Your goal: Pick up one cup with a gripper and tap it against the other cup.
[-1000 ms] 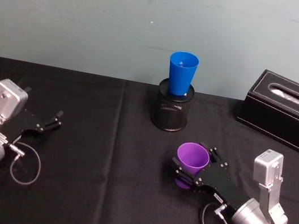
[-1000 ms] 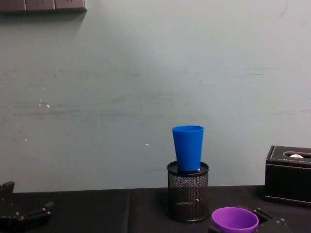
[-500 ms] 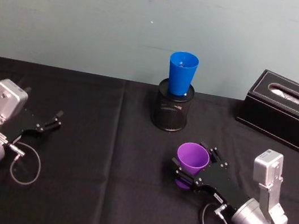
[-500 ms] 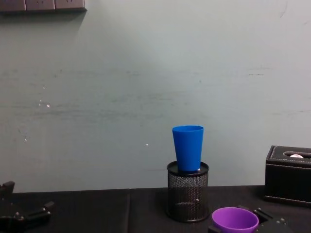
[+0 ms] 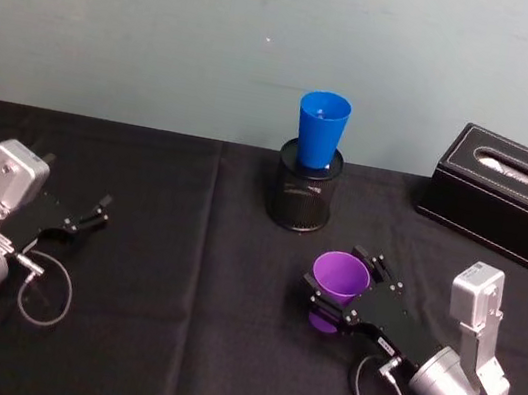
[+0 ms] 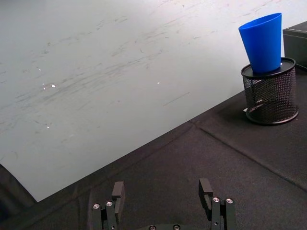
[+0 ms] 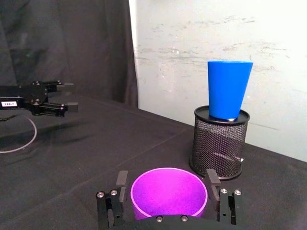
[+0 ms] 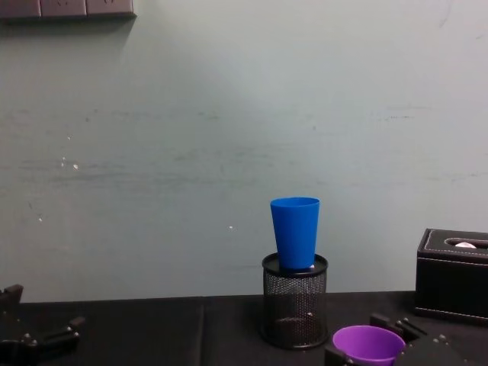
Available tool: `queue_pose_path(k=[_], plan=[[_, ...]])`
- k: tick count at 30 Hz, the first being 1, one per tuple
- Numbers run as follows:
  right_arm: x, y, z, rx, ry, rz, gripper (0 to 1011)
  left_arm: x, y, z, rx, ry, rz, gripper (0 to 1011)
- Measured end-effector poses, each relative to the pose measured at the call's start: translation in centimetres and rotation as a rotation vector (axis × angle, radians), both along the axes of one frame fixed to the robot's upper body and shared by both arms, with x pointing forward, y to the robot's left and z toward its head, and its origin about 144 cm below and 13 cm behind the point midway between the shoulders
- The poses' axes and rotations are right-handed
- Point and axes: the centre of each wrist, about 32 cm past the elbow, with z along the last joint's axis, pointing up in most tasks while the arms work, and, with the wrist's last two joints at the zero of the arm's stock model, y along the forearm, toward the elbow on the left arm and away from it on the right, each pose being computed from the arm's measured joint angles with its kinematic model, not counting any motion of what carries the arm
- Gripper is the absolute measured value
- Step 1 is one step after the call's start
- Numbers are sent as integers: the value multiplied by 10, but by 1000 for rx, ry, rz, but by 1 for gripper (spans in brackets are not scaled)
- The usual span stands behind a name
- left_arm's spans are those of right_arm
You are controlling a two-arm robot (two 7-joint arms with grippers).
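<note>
Purple cup (image 5: 340, 276): upright, mouth open upward, not gripped, between the open fingers (image 7: 122, 181) of the right gripper (image 5: 344, 289), one finger on each side of its wall. It stands in front of the black mesh pen holder (image 5: 304, 196), slightly to the robot's right of it and apart from it.

Blue cup (image 5: 321, 129): upright, standing on the top of the mesh pen holder, the whole cup rising clear of the holder's rim; apart from the purple cup.

Mesh pen holder: on the black tabletop (image 5: 190, 276), near the pale wall behind it.

Right gripper: open around the purple cup, reaching toward the pen holder from the robot's right side; the cup's base rests on the tabletop.

Left gripper (image 5: 94, 212): low over the tabletop, well to the left of the pen holder, fingers (image 6: 117, 191) parted with nothing between them.

Black tissue box (image 5: 509, 198): to the right of the pen holder, near the wall.
</note>
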Motion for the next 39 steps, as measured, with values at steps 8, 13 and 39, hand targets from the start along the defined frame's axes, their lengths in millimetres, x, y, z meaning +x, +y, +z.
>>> queue_pose_path(k=[8, 13, 39], plan=[[-2, 0, 4, -3, -24, -6, 1002, 0, 0, 0, 0, 0, 0, 1011], [-6, 1, 11, -3, -54, -34, 1002, 0, 0, 0, 0, 0, 0, 1011], [-8, 6, 12, 22, -114, -31, 1002, 0, 0, 0, 0, 0, 0, 1011]])
